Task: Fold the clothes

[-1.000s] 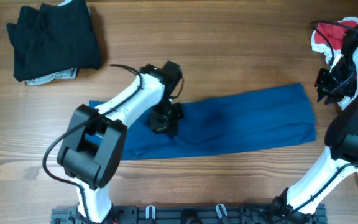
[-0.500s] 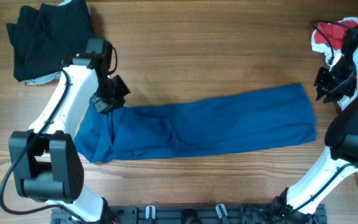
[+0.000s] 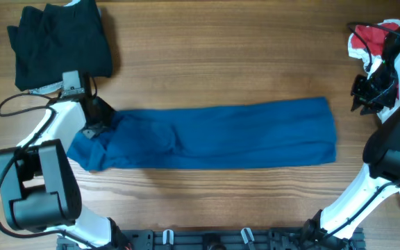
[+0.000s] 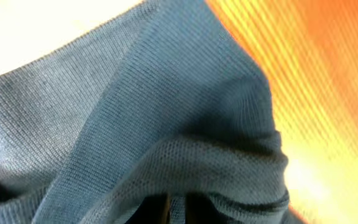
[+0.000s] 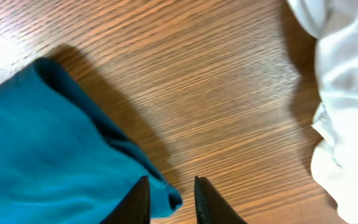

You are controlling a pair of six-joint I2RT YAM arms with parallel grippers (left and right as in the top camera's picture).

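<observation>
We saw the left hand pinching one bunched end of the blue shirt, which lay stretched across the desk, while the right hand hung slightly spread just beside its other end.

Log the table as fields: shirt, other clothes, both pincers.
shirt: blue shirt, a long folded band lying across the table
left pincer: shut on the shirt's left end
right pincer: slightly open, empty, over bare wood beside the shirt's right corner
other clothes: black garment far left; red-and-white garment far right
</observation>
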